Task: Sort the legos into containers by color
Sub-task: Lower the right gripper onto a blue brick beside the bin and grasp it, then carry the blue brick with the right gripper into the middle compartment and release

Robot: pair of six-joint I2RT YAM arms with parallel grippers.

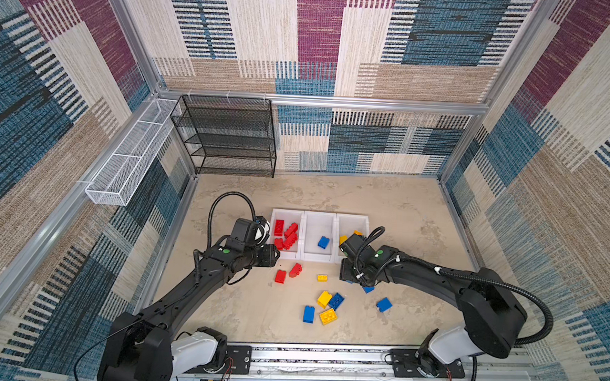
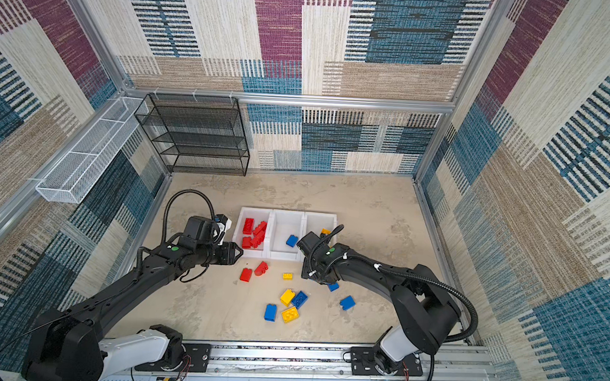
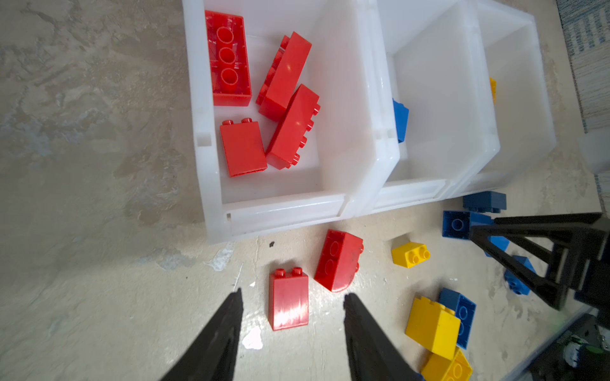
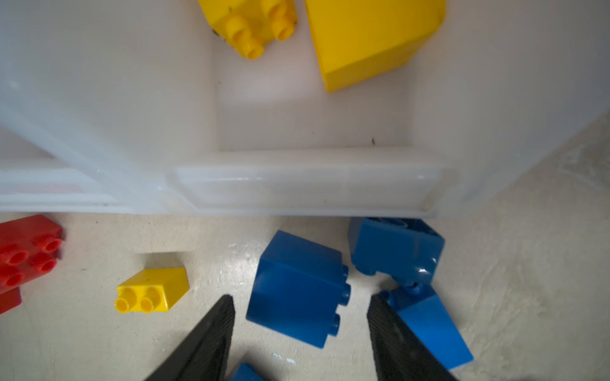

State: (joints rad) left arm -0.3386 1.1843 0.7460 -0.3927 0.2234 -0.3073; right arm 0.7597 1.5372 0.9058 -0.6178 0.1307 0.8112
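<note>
Loose legos scattered on desk nearest, left gripper jaws released and empty over a red brick, right gripper jaws released astride a blue brick, containers just beyond: reds in left bin, one blue middle, yellows right.

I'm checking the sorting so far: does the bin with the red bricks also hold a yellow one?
No, in the left wrist view that bin holds only red bricks, four of them.
</note>
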